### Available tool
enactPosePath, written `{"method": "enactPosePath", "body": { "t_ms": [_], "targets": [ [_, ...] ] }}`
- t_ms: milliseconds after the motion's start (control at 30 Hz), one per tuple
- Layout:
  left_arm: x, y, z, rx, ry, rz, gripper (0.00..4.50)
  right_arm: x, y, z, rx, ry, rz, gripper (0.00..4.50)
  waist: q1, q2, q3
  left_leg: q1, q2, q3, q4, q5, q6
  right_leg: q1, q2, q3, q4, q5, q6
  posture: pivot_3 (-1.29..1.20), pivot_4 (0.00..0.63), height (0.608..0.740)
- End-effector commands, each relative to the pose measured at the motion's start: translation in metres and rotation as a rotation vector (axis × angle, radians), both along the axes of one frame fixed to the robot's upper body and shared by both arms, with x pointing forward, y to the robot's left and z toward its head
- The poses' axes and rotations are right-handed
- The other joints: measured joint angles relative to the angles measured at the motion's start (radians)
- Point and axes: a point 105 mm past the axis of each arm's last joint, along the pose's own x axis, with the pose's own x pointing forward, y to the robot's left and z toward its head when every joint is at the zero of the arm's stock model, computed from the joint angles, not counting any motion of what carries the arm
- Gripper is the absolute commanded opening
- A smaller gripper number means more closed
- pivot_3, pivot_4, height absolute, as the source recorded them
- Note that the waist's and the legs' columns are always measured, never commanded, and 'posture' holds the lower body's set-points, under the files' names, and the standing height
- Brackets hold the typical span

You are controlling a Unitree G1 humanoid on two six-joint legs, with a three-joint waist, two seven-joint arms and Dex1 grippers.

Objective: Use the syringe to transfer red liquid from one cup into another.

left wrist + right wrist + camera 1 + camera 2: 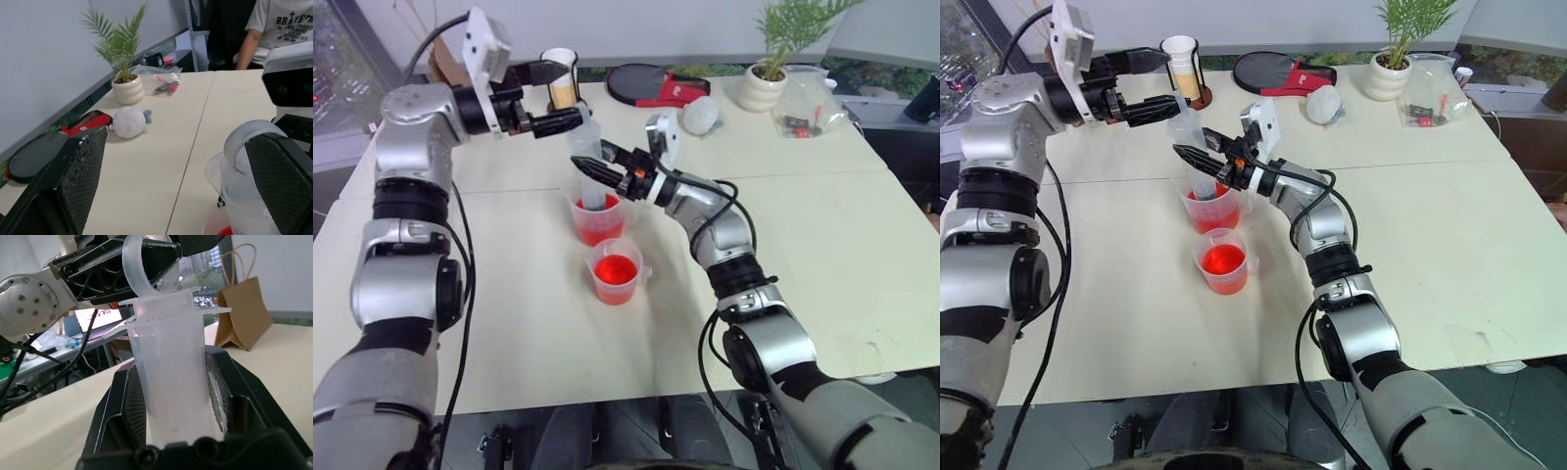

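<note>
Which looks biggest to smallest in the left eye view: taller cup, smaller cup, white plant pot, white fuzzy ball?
1. Taller cup, partly hidden by the syringe.
2. Smaller cup, though nearer the camera.
3. White plant pot, farther back, so unsure against the cups.
4. White fuzzy ball.

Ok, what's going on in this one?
The right gripper is shut on the syringe, holding it upright with its lower end in the taller cup of red liquid. The left gripper is open around the syringe's plunger top, one finger against it. A smaller cup of red liquid stands just in front, untouched.
</note>
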Motion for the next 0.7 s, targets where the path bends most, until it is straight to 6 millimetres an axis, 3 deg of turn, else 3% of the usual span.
{"method": "enactPosePath", "body": {
  "t_ms": [33, 233, 467, 700],
  "targets": [
    [-0.006, -0.005, 0.021, -0.029, -0.066, -0.032, 3.19, -0.008, 0.010, 0.015, 0.004, -0.076, 0.026, 1.41, 0.001, 0.000, 0.000, 0.000, 0.000, 0.000, 0.000, 0.000, 0.000, 0.000, 0.000, 0.000, 0.000, 0.000, 0.000, 0.00, 0.150, 0.740],
    [-0.008, -0.008, 0.028, -0.091, -0.057, -0.043, 0.06, -0.007, 0.012, 0.003, -0.023, -0.074, -0.002, 1.41, 0.001, 0.000, 0.000, 0.000, 0.000, 0.000, 0.000, 0.000, 0.000, 0.000, 0.000, 0.000, 0.000, 0.000, 0.000, 0.00, 0.150, 0.740],
    [-0.011, -0.010, 0.029, -0.065, -0.073, -0.038, 0.02, -0.005, 0.016, -0.008, -0.008, -0.058, -0.035, 1.41, -0.001, 0.000, 0.000, 0.000, 0.000, 0.000, 0.000, 0.000, 0.000, 0.000, 0.000, 0.000, 0.000, 0.000, 0.000, 0.00, 0.150, 0.740],
    [-0.014, -0.005, 0.048, -0.131, -0.103, -0.024, 0.02, -0.008, 0.023, -0.022, -0.008, -0.048, -0.043, 1.41, 0.002, 0.000, 0.000, 0.000, 0.000, 0.000, 0.000, 0.000, 0.000, 0.000, 0.000, 0.000, 0.000, 0.000, 0.000, 0.00, 0.150, 0.740]
  ]
}}
